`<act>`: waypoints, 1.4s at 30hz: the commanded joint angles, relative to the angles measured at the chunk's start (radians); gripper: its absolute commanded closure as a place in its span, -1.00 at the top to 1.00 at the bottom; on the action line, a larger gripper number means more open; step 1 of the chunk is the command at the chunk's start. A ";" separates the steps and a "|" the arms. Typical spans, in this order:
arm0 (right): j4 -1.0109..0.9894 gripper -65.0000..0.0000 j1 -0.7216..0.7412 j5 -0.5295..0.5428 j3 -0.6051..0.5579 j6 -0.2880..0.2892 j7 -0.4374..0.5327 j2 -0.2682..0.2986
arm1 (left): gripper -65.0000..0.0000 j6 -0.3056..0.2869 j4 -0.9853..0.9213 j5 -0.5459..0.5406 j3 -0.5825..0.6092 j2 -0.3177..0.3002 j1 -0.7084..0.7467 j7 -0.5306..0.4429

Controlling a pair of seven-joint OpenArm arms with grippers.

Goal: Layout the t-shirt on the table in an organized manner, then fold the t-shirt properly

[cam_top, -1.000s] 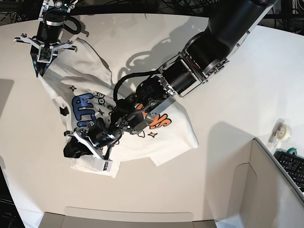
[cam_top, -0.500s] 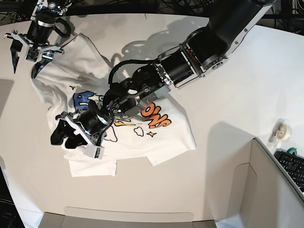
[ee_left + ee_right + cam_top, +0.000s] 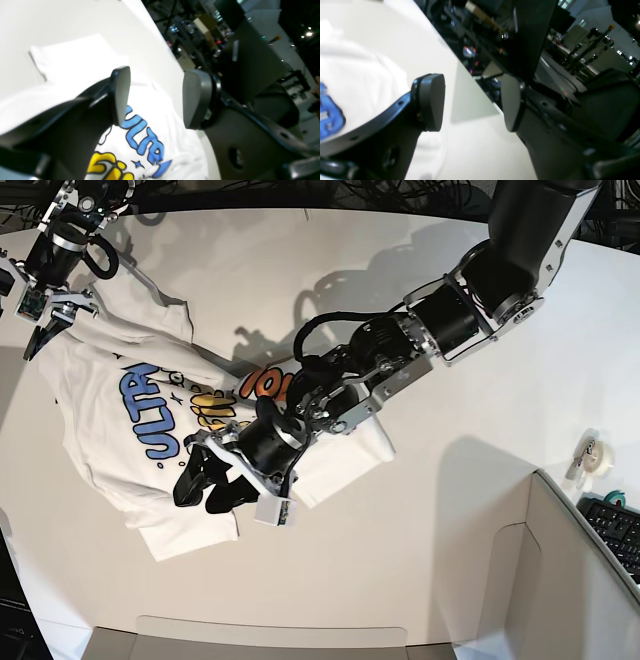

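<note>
White, smooth table point(image 3: 430, 580) with a curved far edge, glossy under hard light, crossed by arm shadows. T-shirt point(image 3: 110, 440) spread print-up on the left half, a little rumpled. Left gripper point(image 3: 212, 480) poised over the shirt's near side, fingers point(image 3: 121, 95) wide apart, nothing between them. Right gripper point(image 3: 25, 305) at the far left corner by the shirt's upper edge, fingers point(image 3: 431, 100) likewise apart and empty. Grey panel point(image 3: 570, 580), tape roll point(image 3: 597, 455) and keyboard point(image 3: 615, 530) at right; dark cables and cluttered room beyond.
</note>
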 commanded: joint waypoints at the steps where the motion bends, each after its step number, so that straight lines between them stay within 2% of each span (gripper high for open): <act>1: 0.021 0.09 0.003 -0.009 0.005 -0.011 0.027 0.006 | -0.07 -0.005 0.031 0.001 -0.010 -0.030 -0.010 -0.023; 6: 0.018 0.09 0.094 -0.009 -0.010 -0.011 0.024 0.013 | -0.07 -0.005 0.072 0.001 -0.106 -0.133 0.073 -0.018; 8: 0.015 0.09 0.149 -0.011 -0.030 -0.007 0.021 0.011 | -0.07 -0.003 0.071 0.001 -0.173 -0.169 0.113 0.038; 10: 0.001 0.09 0.194 -0.015 -0.087 0.036 0.019 0.008 | -0.07 -0.003 0.057 0.001 -0.277 -0.183 0.154 0.121; 11: -0.005 0.09 0.208 -0.015 -0.122 0.067 0.019 0.008 | -0.07 -0.003 0.040 0.001 -0.347 -0.182 0.174 0.179; 13: -0.034 0.09 0.227 -0.015 -0.173 0.093 -0.008 0.008 | -0.06 -0.003 -0.004 0.001 -0.460 -0.169 0.186 0.296; 16: -0.097 0.08 0.247 -0.015 -0.226 0.102 -0.125 0.013 | -0.06 -0.010 -0.122 0.011 -0.590 -0.108 0.139 0.499; 18: -0.132 0.08 0.240 -0.015 -0.236 0.102 -0.179 0.016 | -0.06 -0.011 -0.218 0.011 -0.633 -0.070 0.073 0.604; 21: -0.162 0.08 0.183 -0.015 -0.233 0.104 -0.186 0.016 | -0.06 -0.013 -0.320 0.011 -0.649 -0.030 -0.006 0.704; 25: -0.185 0.01 0.115 -0.015 -0.233 0.104 -0.194 0.017 | -0.07 -0.016 -0.391 0.011 -0.647 0.022 -0.059 0.710; 29: -0.203 -0.35 0.057 -0.015 -0.231 0.104 -0.194 0.017 | -0.08 -0.017 -0.481 0.011 -0.646 0.078 -0.088 0.710; 32: -0.204 -0.59 0.016 -0.015 -0.231 0.104 -0.194 0.017 | -0.25 -0.065 -0.604 0.035 -0.644 0.121 -0.110 0.709; 36: -0.220 -0.99 -0.021 -0.015 -0.236 0.104 -0.194 0.054 | -0.58 -0.080 -0.719 0.164 -0.646 0.179 -0.134 0.643; 38: -0.246 -1.00 -0.029 -0.015 -0.236 0.104 -0.196 0.074 | -0.71 -0.080 -0.745 0.221 -0.646 0.199 -0.138 0.609; 42: -0.303 -1.00 -0.043 -0.015 -0.237 0.104 -0.196 0.083 | -0.73 -0.082 -0.747 0.256 -0.646 0.205 -0.138 0.594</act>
